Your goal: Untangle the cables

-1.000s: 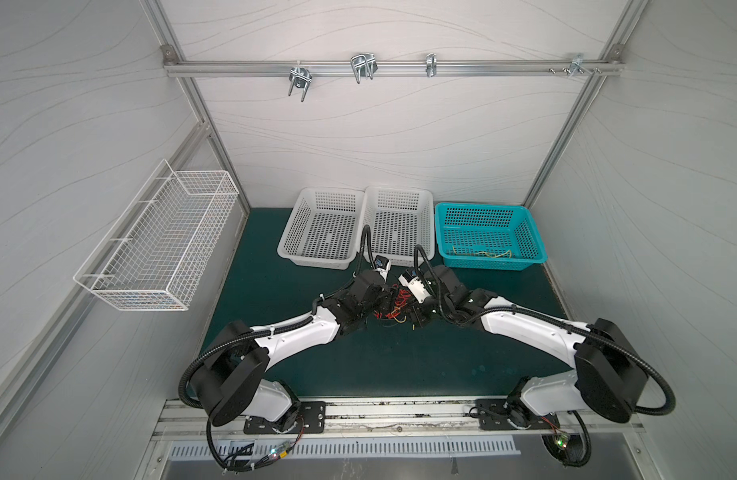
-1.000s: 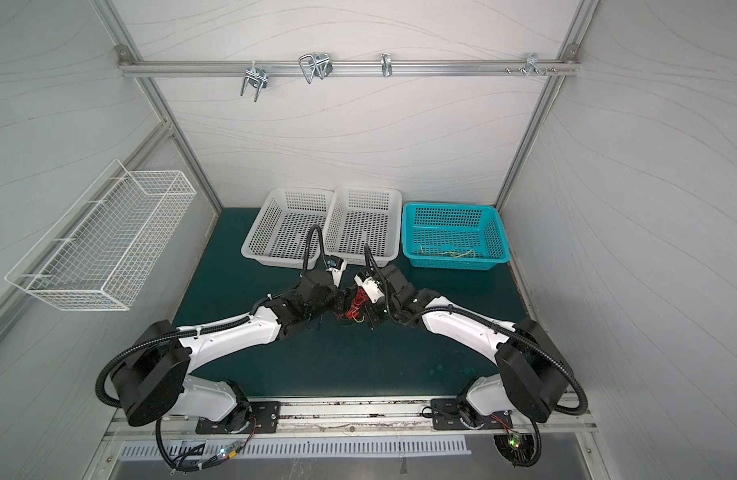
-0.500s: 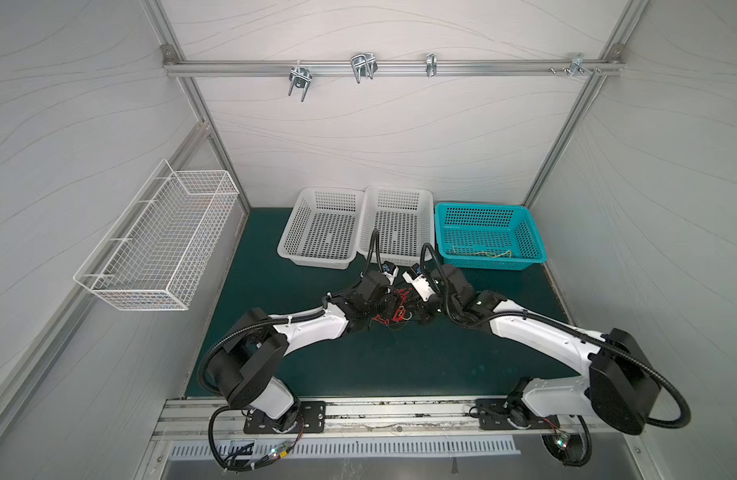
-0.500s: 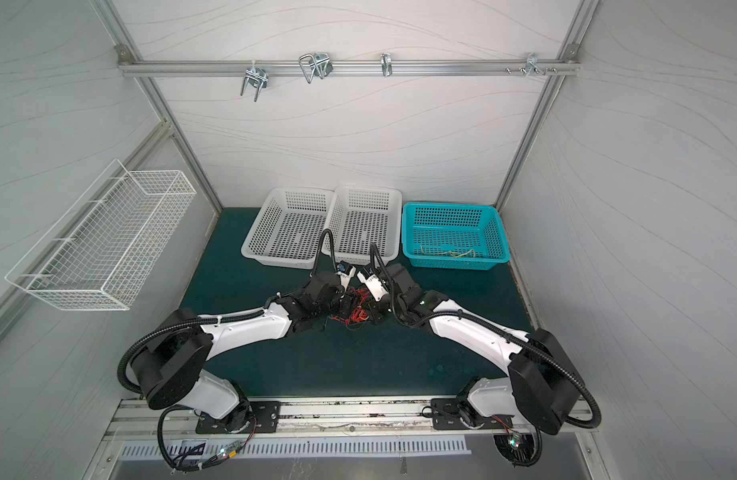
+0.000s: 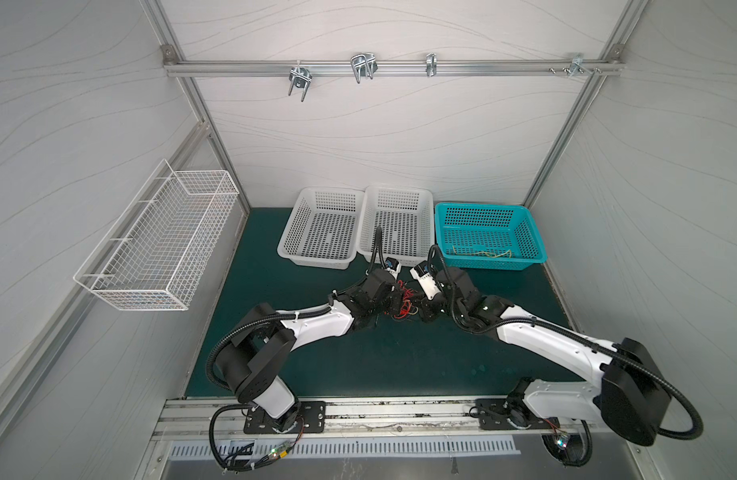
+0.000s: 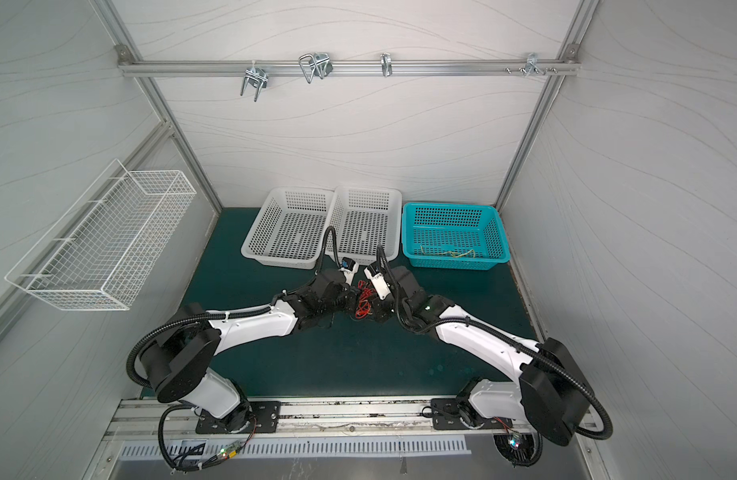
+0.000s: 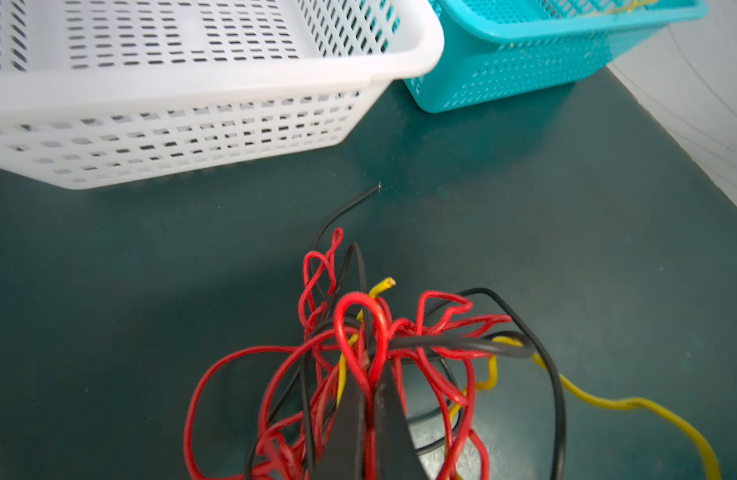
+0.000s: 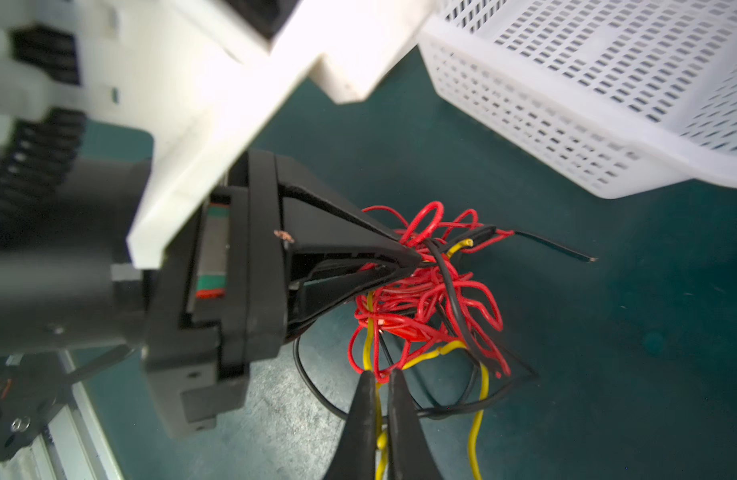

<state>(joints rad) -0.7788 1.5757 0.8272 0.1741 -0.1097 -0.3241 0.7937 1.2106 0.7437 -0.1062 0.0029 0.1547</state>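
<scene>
We see our left gripper (image 7: 369,374) with its fingers pinched together on a red loop of the cables (image 7: 400,345). Our right gripper (image 8: 383,380) has its fingers clamped on a yellow strand of the same tangle. The red, black and yellow knot sits on the green desk (image 5: 400,353) between both arms, just in front of the white basket (image 5: 396,226).

In both top views the cables (image 5: 404,301) are mostly hidden between the arms, strands too small to separate.
</scene>
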